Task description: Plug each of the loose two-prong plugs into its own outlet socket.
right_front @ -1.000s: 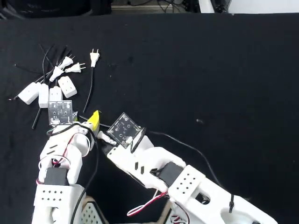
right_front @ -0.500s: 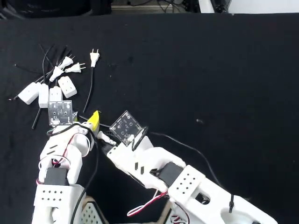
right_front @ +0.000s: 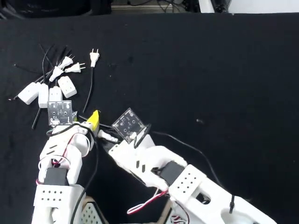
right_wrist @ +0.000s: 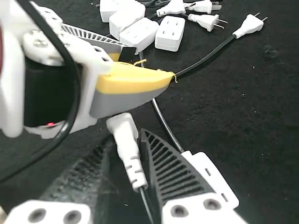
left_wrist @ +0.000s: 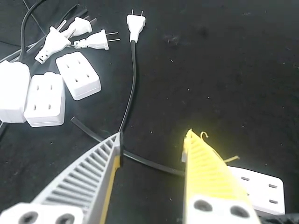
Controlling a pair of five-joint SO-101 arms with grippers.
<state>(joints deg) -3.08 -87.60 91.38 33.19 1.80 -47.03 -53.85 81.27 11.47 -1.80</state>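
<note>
Shifted slightly rightward: right gripper [right_wrist: 127, 140] with white plug [right_wrist: 122, 133]. Far left, spare sockets [right_front: 67, 86] and loose plugs [right_front: 74, 68] lie ahead of left gripper [left_wrist: 154, 136], jaws wide, empty (black cable [left_wrist: 149, 162] on table [left_wrist: 233, 70] beneath); right gripper clamped on white plug, lone socket [right_wrist: 210, 179] just beside

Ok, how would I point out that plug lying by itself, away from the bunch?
On the black table, find the cluster of white outlet blocks beyond the left claw. Just past them lies a bunch of plugs; the lone plug sits to their right. It alone lies clear of the others, prongs pointing away from the claw, black cord trailing back toward it.
</note>
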